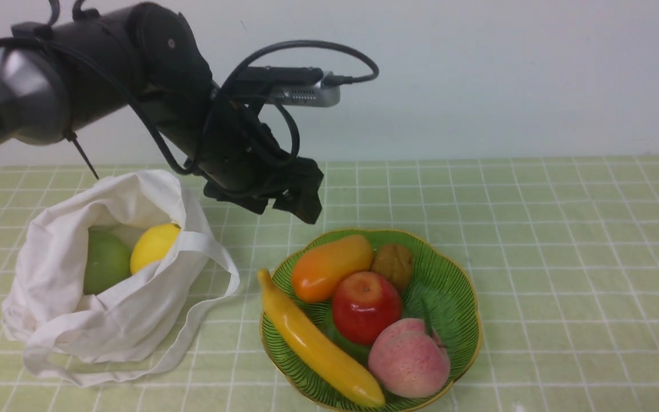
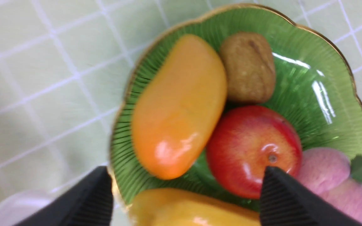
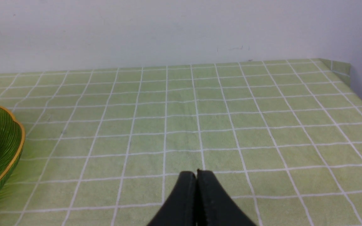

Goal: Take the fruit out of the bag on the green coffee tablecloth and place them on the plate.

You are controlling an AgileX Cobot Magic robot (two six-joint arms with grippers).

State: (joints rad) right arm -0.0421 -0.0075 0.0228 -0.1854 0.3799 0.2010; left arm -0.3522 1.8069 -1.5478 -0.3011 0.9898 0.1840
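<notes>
The white bag lies open on the left of the green tablecloth. Inside it are the green apple and the yellow lemon. The banana lies along the near-left rim of the green plate. My left gripper hovers open and empty above the plate's far-left rim. In the left wrist view its open gripper frames the plate and the banana. My right gripper is shut and empty, low over bare cloth to the right of the plate.
The plate also holds an orange mango, a red apple, a pink peach and a brown kiwi-like fruit. A bag strap loops toward the plate. A white wall runs behind the table.
</notes>
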